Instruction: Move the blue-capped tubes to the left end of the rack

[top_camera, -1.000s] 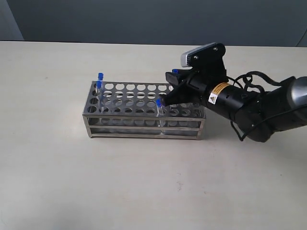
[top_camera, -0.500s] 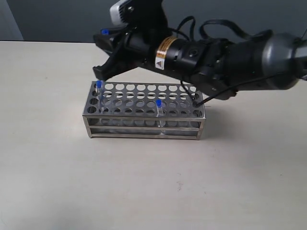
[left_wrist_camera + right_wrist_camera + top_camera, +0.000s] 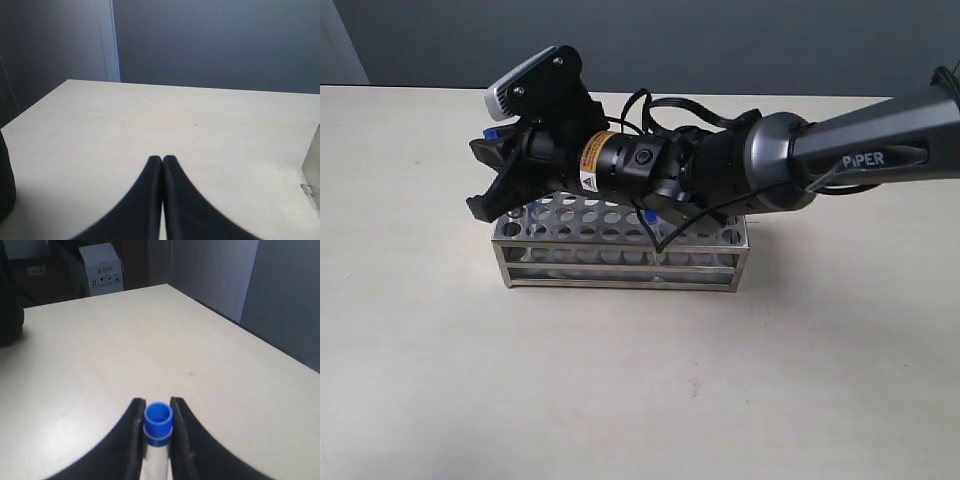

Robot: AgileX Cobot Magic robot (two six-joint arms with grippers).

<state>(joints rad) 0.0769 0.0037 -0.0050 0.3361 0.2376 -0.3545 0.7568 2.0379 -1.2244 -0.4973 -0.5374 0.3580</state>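
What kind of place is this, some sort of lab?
Likely a robotics lab bench: a steel test-tube rack on a plain table, and a robot arm's fingers holding a blue-capped tube.

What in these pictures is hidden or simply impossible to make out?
Exterior view: the right arm covers most of the rack top, hiding any tubes there.
Right wrist view: the blue-capped tube in the right gripper is cut off by the bottom edge.
Left wrist view: beyond the shut left gripper, a grey metal corner is cut by the frame, unidentifiable.
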